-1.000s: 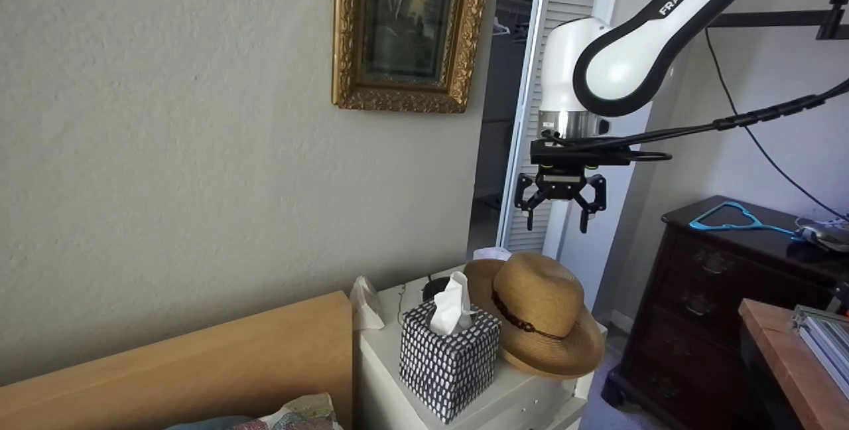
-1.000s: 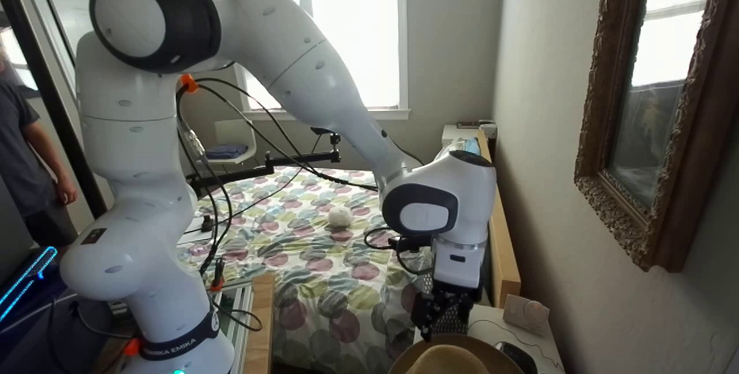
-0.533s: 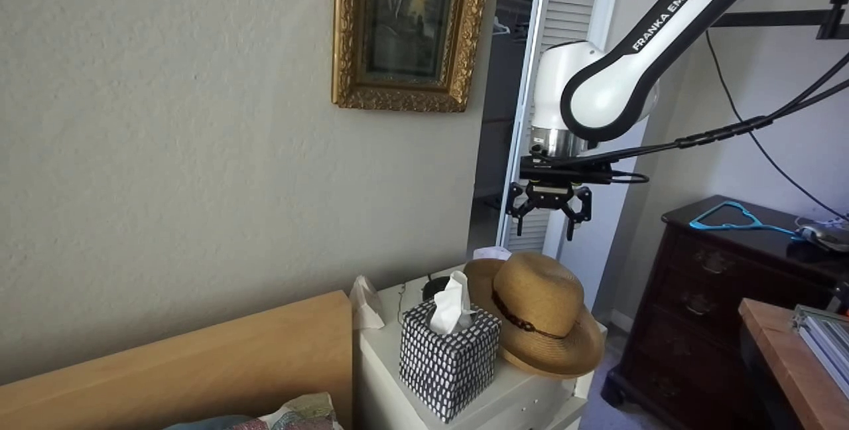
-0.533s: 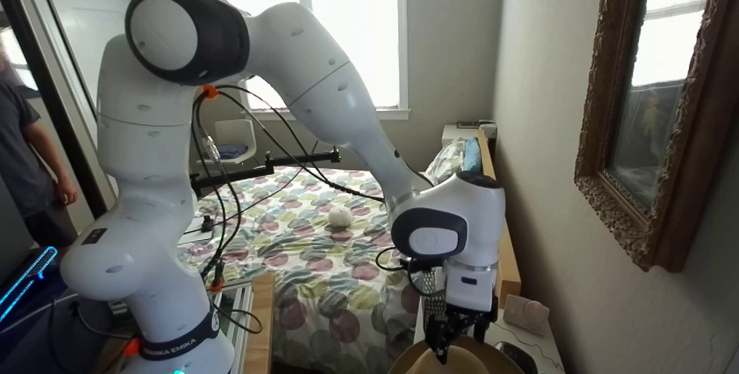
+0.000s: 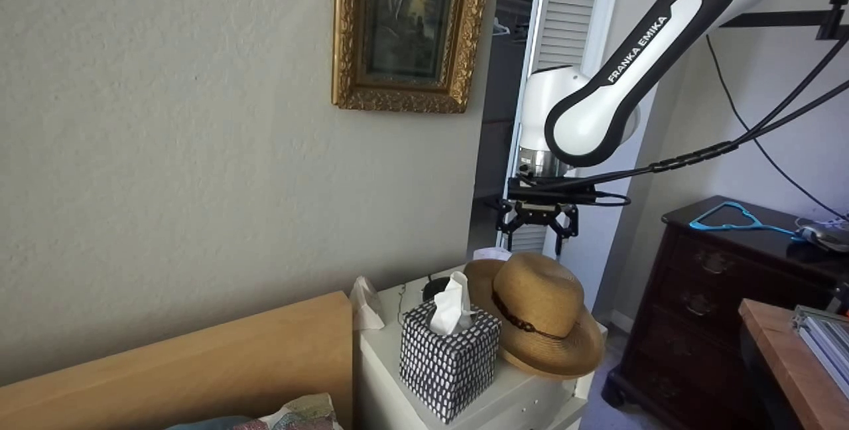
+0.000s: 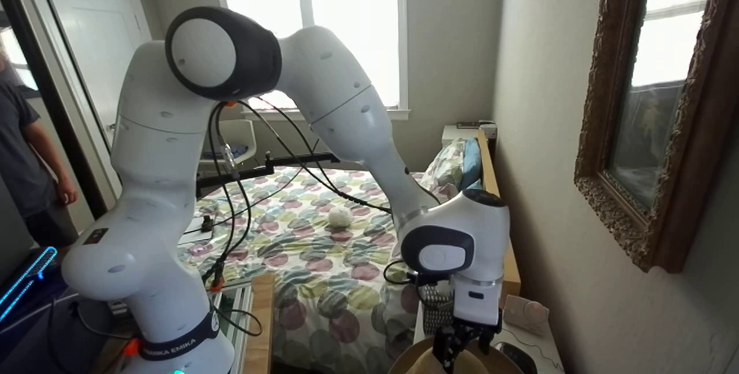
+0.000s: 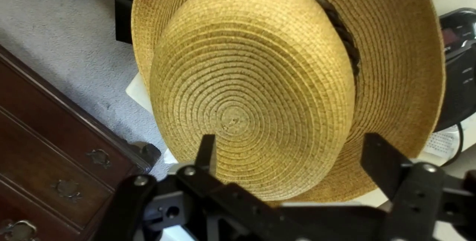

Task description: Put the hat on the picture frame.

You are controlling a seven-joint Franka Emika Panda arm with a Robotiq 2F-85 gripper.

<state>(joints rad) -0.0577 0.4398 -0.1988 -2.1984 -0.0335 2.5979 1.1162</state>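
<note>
At the left of an exterior view a wooden headboard [image 5: 192, 350] is seen, low down. Farther right and higher, the ornate gold picture frame [image 5: 401, 98] is hung on the wall [image 5: 219, 151]; nothing is draped over the visible part, though its top is cut off in both exterior views and cannot be checked. Next, a checkered tissue box [image 5: 451, 360] is stood on the white worktop [image 5: 386, 344], and just to its right the hat [image 5: 540, 294] is rested on the same surface, crown up, with part of its brim hidden by the box. Over the hat the pincer [image 5: 534, 249] is poised, pointed down, its fingers spread wide apart and nothing held. In the wrist view the finger at the left is seen over the crown and the one at the right over the brim; whether the straw is touched cannot be told. At the far right a dark dresser [image 5: 696, 337] is placed. From this, little of the task can be counted as done: the pincer is judged to be lined up for a grasp, while the closing, the lift, the carry to the frame and the hanging are left.
</note>
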